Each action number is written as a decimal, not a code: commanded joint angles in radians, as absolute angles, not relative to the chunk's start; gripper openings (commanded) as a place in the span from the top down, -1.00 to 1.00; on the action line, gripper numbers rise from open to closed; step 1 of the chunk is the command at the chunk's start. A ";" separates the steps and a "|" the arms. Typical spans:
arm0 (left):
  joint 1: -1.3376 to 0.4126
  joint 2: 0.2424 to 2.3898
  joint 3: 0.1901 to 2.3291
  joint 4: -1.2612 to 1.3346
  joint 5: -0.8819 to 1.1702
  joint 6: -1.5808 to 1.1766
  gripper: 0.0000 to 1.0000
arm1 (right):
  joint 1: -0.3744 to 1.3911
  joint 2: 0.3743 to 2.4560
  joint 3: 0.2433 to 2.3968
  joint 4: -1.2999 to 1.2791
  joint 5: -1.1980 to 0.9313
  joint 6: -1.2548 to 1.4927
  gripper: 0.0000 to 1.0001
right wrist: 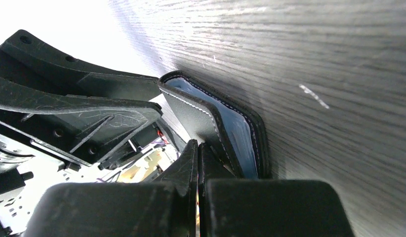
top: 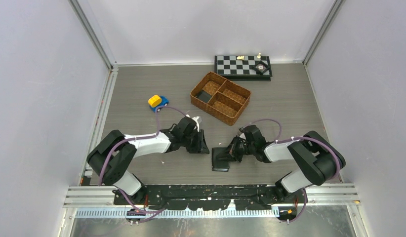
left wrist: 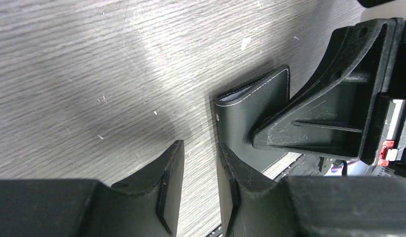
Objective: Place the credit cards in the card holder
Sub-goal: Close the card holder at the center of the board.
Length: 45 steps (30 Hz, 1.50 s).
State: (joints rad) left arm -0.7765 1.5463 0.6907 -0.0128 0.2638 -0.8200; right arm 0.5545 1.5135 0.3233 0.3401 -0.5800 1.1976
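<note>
Opening the card holder (top: 221, 159) is judged the step in hand. Left gripper (left wrist: 200, 145) is held spread just beside it on the table (left wrist: 92, 74); right gripper (right wrist: 197, 145) is pressed together at its part-lifted cover. Cards are unseen; the covers need to be parted wider next.

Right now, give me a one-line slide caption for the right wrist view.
Right gripper pinching one flap of the half-open card holder, blue sleeves showing, left gripper close beside.
</note>
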 commanded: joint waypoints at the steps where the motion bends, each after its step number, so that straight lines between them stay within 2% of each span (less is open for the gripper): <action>1: -0.758 1.549 0.735 -0.006 0.306 -0.782 0.36 | 0.583 1.682 0.193 0.171 -0.280 1.188 0.99; 12: -0.744 1.544 0.773 -0.087 0.291 -0.736 0.31 | 0.694 1.675 0.211 0.151 -0.176 1.238 0.99; 18: -0.609 1.501 0.752 -0.088 0.345 -0.727 0.25 | 0.706 1.671 0.307 0.137 -0.131 1.200 0.99; 30: -0.480 1.472 0.824 -0.204 0.405 -0.600 0.15 | 0.733 1.650 0.471 0.195 -0.086 1.087 0.99; 34: -0.485 1.461 0.810 -0.197 0.414 -0.591 0.11 | 0.734 1.449 0.502 0.053 -0.095 1.018 0.61; 40: -0.554 1.474 0.740 -0.107 0.389 -0.657 0.09 | 0.732 1.120 0.636 -0.359 -0.041 0.886 -0.06; 45: -0.656 1.529 0.725 -0.007 0.377 -0.733 0.04 | 0.715 1.022 0.696 -0.670 0.119 0.891 -0.37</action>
State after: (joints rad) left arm -0.5976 1.4948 0.7307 -0.1226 0.3801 -0.6716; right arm 0.7292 1.0664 0.6506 -0.3321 -0.0498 0.9344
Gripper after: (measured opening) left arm 0.472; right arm 0.647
